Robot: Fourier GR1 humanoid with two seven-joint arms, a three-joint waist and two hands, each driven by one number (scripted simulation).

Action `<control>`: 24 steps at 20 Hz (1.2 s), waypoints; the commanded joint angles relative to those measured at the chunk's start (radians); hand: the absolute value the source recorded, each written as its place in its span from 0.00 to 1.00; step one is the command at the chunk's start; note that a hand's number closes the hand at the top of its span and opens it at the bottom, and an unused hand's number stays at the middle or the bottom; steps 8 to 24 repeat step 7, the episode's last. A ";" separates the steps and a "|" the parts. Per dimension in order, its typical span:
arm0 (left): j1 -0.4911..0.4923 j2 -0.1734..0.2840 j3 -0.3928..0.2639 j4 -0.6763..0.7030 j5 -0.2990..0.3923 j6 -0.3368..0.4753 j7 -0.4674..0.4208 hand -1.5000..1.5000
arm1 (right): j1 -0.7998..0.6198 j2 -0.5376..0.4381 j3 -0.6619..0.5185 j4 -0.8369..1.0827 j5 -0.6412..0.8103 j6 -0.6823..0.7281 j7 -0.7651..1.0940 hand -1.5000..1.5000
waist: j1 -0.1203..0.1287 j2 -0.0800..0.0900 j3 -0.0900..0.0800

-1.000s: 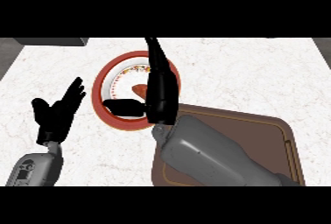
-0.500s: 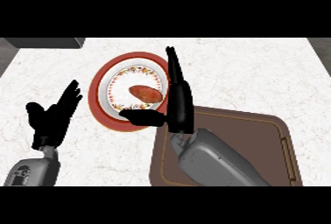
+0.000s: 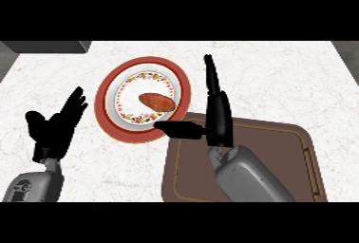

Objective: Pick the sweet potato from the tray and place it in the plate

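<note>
orange sweet potato (image 3: pixel 157 101) lies in the red-rimmed plate (image 3: pixel 107 93). right hand (image 3: pixel 216 118) hangs beside it, fingers straight, holding nothing; best lifted straight up, clear of the rim. left hand (image 3: pixel 57 127) rests open.

One sweet potato (image 3: pixel 157 101) lies on one plate (image 3: pixel 112 88), just left of the right hand's (image 3: pixel 219 124) straight fingers (image 3: pixel 210 78). One brown tray (image 3: pixel 280 142) sits below and right of those fingers. One marble tabletop (image 3: pixel 280 76) carries everything. Two black hands show: the right one, and one left hand (image 3: pixel 54 129), fingers up, well left of the plate.
</note>
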 commanded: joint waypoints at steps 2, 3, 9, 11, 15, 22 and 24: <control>-0.071 -0.008 0.000 -0.033 -0.015 0.028 0.104 0.50 | 0.007 0.007 -0.081 0.031 0.029 0.080 -0.006 0.00 | 0.000 0.001 0.000; 0.057 -0.028 -0.024 -0.052 -0.029 0.005 -0.013 0.50 | 0.103 -0.006 -0.037 -0.008 0.043 0.074 -0.043 0.00 | 0.001 0.000 0.000; -0.035 -0.009 0.020 0.033 -0.014 -0.008 0.007 0.50 | 0.174 -0.031 -0.080 -0.093 0.059 0.156 -0.032 0.00 | -0.002 0.000 0.000; -0.035 -0.009 0.020 0.033 -0.014 -0.008 0.007 0.50 | 0.174 -0.031 -0.080 -0.093 0.059 0.156 -0.032 0.00 | -0.002 0.000 0.000; -0.035 -0.009 0.020 0.033 -0.014 -0.008 0.007 0.50 | 0.174 -0.031 -0.080 -0.093 0.059 0.156 -0.032 0.00 | -0.002 0.000 0.000; -0.035 -0.009 0.020 0.033 -0.014 -0.008 0.007 0.50 | 0.174 -0.031 -0.080 -0.093 0.059 0.156 -0.032 0.00 | -0.002 0.000 0.000; -0.035 -0.009 0.020 0.033 -0.014 -0.008 0.007 0.50 | 0.174 -0.031 -0.080 -0.093 0.059 0.156 -0.032 0.00 | -0.002 0.000 0.000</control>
